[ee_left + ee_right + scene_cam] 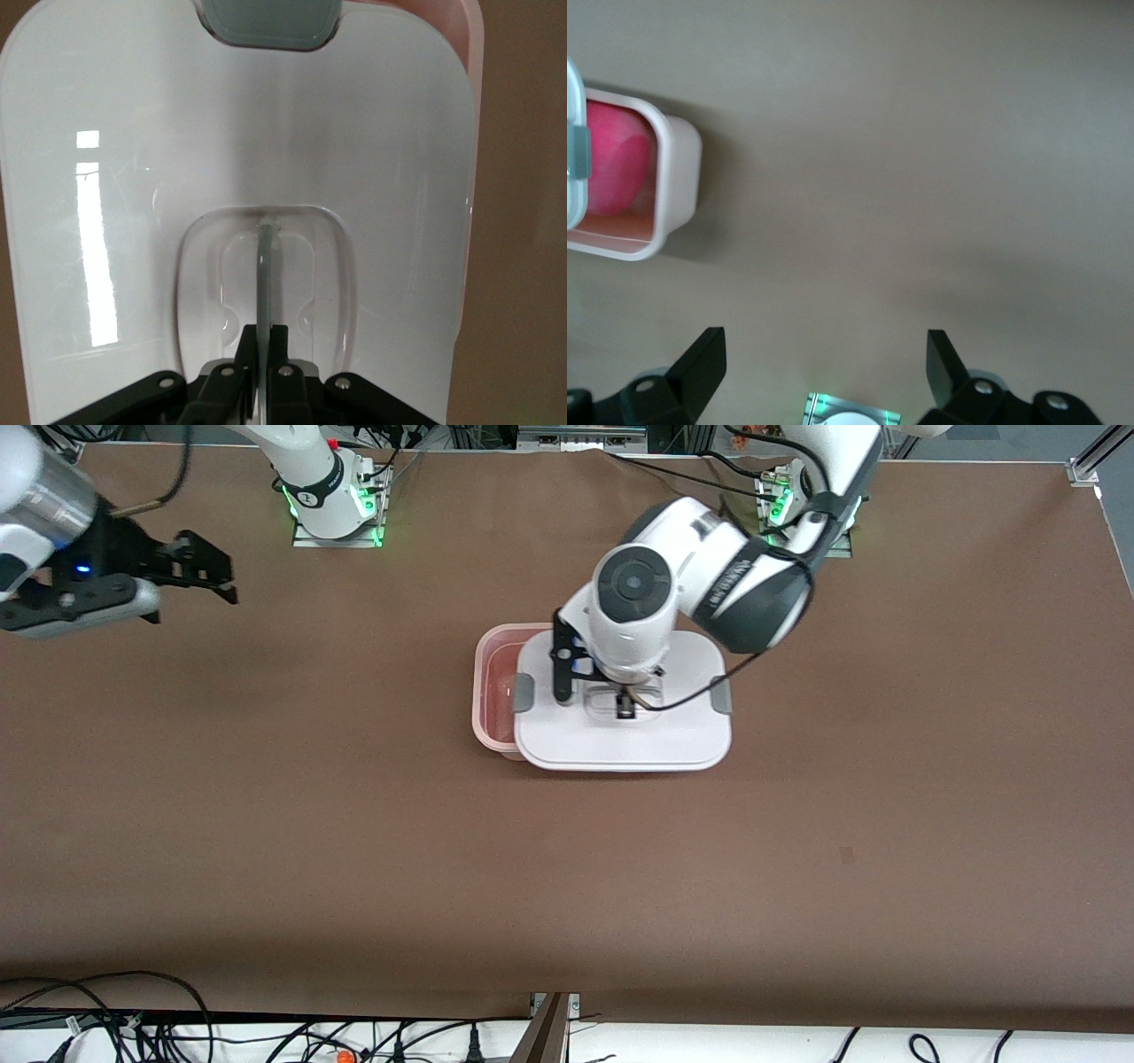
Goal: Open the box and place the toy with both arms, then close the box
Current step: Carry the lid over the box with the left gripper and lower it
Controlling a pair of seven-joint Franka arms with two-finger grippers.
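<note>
The pink box [493, 691] stands mid-table. Its white lid [625, 731] sits over it, shifted toward the left arm's end, so a strip of the box is uncovered. My left gripper [625, 707] is shut on the lid's clear central handle [267, 266], its fingers [251, 341] pinching the thin blade. The pink toy [616, 164] lies inside the box, seen in the right wrist view beside the box wall [678, 177]. My right gripper [208, 571] is open and empty, up in the air over the right arm's end of the table; its fingers [704, 359] are wide apart.
Grey clips [524, 693] sit on the lid's two short ends, one also in the left wrist view [270, 22]. The arm bases [332, 500] stand at the table's edge farthest from the front camera. Cables [133, 1027] hang below the near edge.
</note>
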